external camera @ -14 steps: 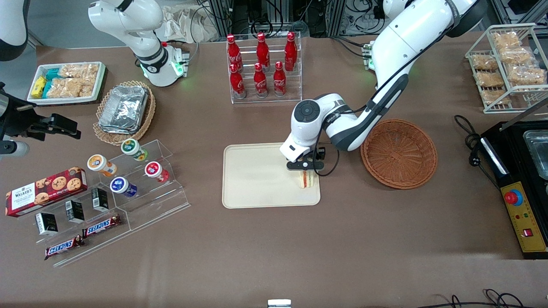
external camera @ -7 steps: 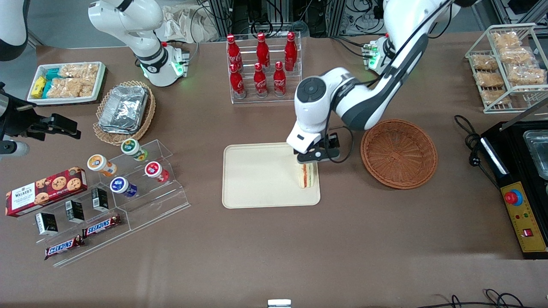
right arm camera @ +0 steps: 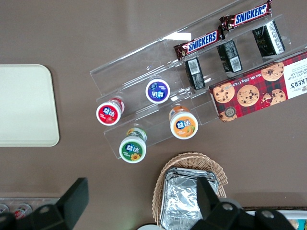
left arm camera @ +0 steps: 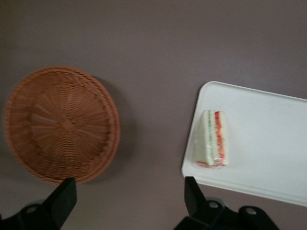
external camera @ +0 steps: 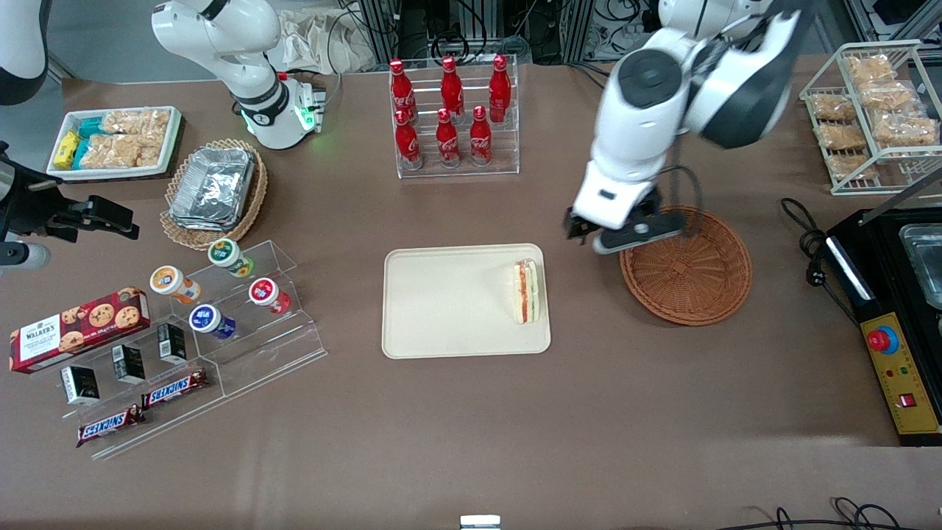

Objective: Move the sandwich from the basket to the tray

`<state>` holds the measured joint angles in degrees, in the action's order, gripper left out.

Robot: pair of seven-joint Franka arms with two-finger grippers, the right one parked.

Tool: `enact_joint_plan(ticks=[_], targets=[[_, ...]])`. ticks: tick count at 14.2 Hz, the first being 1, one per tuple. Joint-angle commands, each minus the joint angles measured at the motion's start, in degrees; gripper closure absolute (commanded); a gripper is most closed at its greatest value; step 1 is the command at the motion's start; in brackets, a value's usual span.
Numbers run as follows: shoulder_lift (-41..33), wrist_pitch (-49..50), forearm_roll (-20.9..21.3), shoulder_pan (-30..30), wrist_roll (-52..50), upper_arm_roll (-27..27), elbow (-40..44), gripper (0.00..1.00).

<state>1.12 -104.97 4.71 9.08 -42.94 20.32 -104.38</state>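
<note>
**One sandwich on the tray, gripper clear**

The single sandwich [external camera: 527, 291] lay on the one cream tray [external camera: 441, 309], at about 3 o'clock on it, filling edge up. The one reddish-brown basket [external camera: 688, 266] sat beside the tray, toward the working arm's end. The left gripper [external camera: 622, 232] hung above the basket's rim nearest the tray, its two fingers [left arm camera: 63, 195] spread apart, holding nothing

Cola bottles [external camera: 450, 110] in clear rack. Foil packets in tan basket [external camera: 213, 193]. White snack tray [external camera: 114, 141] toward parked arm's end. Yogurt cups [external camera: 221, 287], cookie box [external camera: 77, 327], Snickers bars [external camera: 143, 408] on acrylic steps. Wire snack rack [external camera: 872, 110], black machine [external camera: 894, 309] toward working arm's end.
</note>
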Motion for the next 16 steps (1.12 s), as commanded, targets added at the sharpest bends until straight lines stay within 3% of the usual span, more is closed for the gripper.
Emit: enact_joint_plan(ticks=[1,8,11,16], targets=[[-5.94,4.84,-5.83,0.33,13.1,-7.55,-1.53,0.0],[-8.16,14.34,-7.09,0.24,43.08,-24.08,2.32,0.0],[-6.58,14.53,-6.56,0.15,47.41,-27.17,4.71,0.0],[-4.81,15.06,-5.95,-0.28,47.51,-27.7,7.17,0.0]])
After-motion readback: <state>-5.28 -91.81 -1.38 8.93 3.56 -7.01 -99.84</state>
